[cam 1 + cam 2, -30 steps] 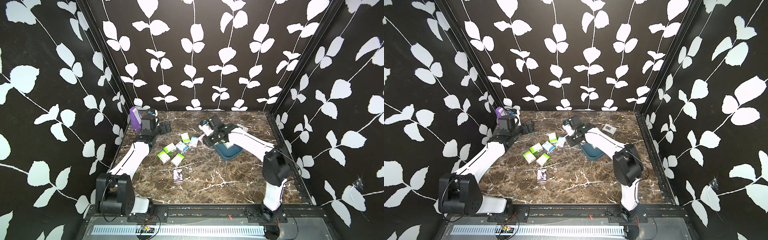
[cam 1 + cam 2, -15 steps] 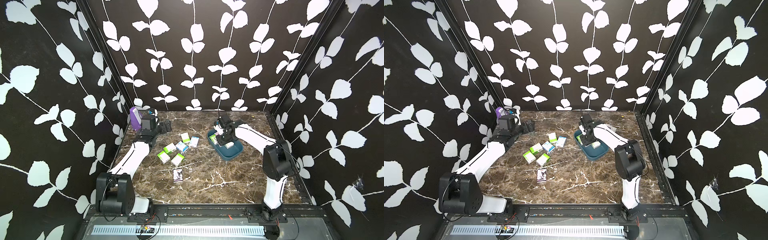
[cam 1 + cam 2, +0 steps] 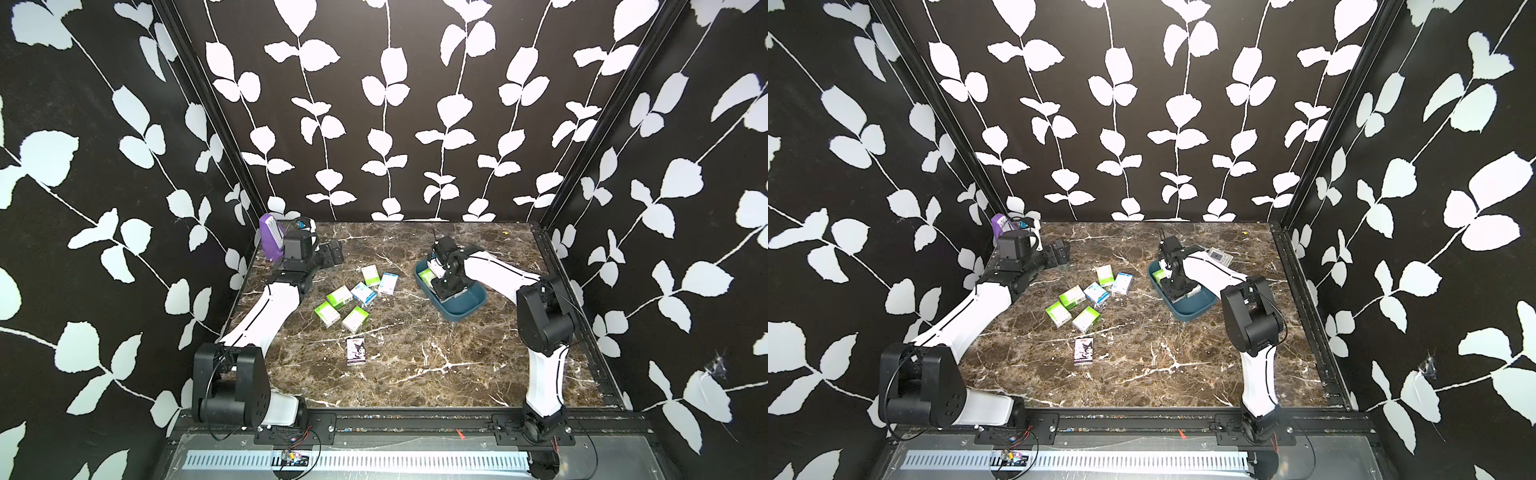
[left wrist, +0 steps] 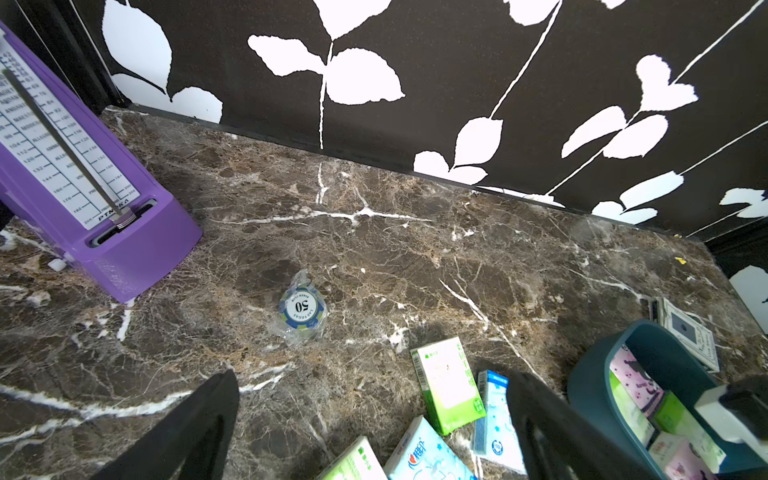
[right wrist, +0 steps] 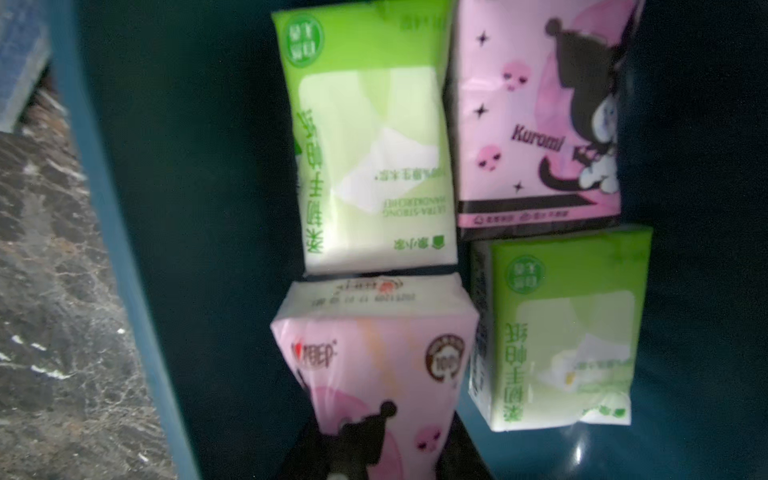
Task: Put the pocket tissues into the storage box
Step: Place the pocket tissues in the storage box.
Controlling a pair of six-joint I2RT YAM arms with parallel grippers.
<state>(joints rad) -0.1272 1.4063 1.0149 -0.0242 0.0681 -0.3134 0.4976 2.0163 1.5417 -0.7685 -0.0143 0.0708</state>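
White leaf vines pattern the black walls (image 3: 353, 145), white veins the dark brown marble worktop (image 3: 415, 374), the shallow plastic storage box (image 3: 469, 309) is dark teal, its rectangular pocket tissues (image 5: 374, 365) lime-green-and-white or pink with black cartoon figures, the pyramid-shaped metronome (image 3: 269, 239) at ten o'clock purple.

Glossy film wraps the pocket tissues (image 5: 370, 137), the storage box (image 5: 208, 208) is smooth plastic, the tabletop (image 4: 415, 232) veined marble

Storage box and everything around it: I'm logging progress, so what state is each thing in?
storage box, holds three packs lying flat
pink pack, inside the box, pinched at one end
right gripper, shut on the pink pack
left gripper, open and empty
loose packs, seven lying on the table
metronome, upright
poker chip, flat in its wrapper
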